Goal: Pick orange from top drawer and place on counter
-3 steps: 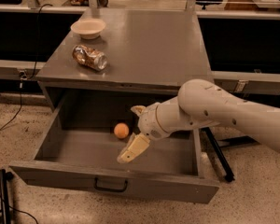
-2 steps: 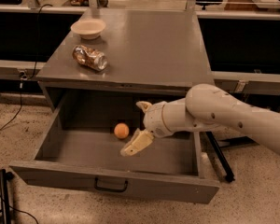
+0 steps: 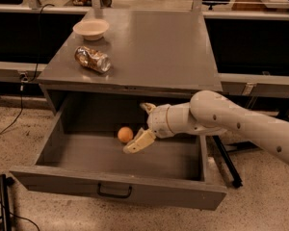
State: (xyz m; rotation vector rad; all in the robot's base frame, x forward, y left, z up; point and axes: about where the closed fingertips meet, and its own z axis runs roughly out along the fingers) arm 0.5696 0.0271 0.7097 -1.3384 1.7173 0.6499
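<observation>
The orange (image 3: 125, 134) lies on the floor of the pulled-out top drawer (image 3: 111, 189), left of centre. My gripper (image 3: 140, 125) hangs inside the drawer just right of the fruit, open, with one finger (image 3: 137, 142) stretched down-left below the orange and the other finger (image 3: 147, 107) higher near the drawer's back. Nothing sits between them. The orange is beside the lower finger, very close to it. Above the drawer lies the grey counter (image 3: 154, 47).
A crushed shiny can (image 3: 92, 59) and a pale bowl (image 3: 90, 29) rest on the counter's left side. The drawer's side walls and front panel with its dark handle (image 3: 114, 192) enclose the gripper. A dark stand leg (image 3: 226, 160) leans at the right.
The gripper has moved slightly down and toward the back of the drawer, staying right of the orange. The orange has not moved.
</observation>
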